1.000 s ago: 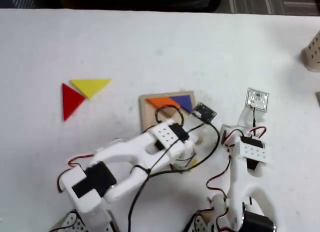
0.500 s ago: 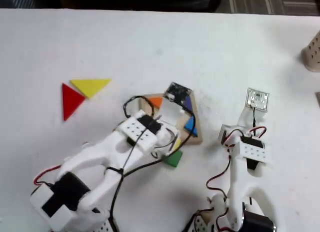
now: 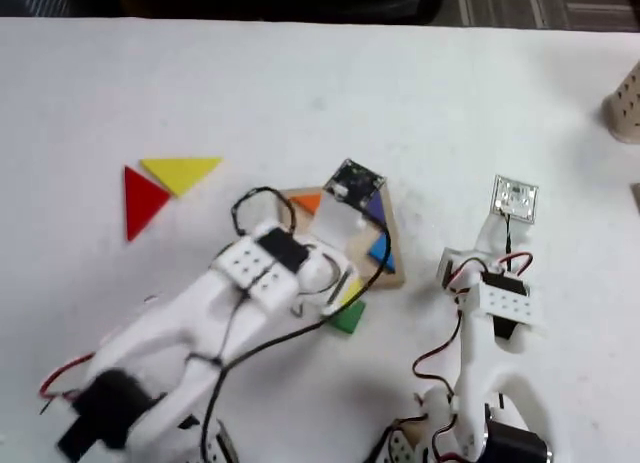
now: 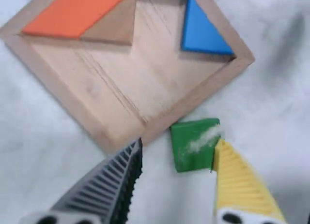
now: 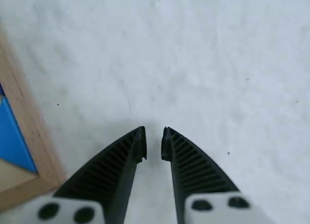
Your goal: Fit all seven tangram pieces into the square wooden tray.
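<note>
Green piece (image 4: 190, 154) beside tray (image 4: 53, 84) corner unmoved; left gripper (image 4: 179, 143) close by, jaws apart.

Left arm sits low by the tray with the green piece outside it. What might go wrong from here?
The green square piece lies outside the square wooden tray, close to its rim, between the fingers of the open left gripper. The dark finger sits at the tray's corner, so closing might shove the tray instead of gripping the square cleanly. The thin, flat piece may also slip out when lifted.
</note>
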{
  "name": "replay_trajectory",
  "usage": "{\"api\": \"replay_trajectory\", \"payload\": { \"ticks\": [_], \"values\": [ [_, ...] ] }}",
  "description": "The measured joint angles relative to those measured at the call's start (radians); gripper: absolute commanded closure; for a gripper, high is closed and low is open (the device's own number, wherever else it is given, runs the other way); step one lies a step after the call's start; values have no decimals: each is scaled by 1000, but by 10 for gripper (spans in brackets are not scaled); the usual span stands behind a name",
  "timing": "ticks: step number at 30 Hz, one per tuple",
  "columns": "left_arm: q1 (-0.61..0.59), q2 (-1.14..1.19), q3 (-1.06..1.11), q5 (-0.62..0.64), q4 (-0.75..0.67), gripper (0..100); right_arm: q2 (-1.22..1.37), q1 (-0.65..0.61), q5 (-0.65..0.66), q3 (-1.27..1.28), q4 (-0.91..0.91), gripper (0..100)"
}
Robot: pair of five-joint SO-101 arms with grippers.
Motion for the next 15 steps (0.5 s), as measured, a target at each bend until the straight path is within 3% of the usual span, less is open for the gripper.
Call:
{"api": "replay_trajectory", "payload": {
  "ticks": [6,15],
  "values": [
    [161,-183,192,-28,6,617,0,0,0,0,0,940],
    [77,71,104,2,-55,611,0,-3,0,0,0,940]
  ]
}}
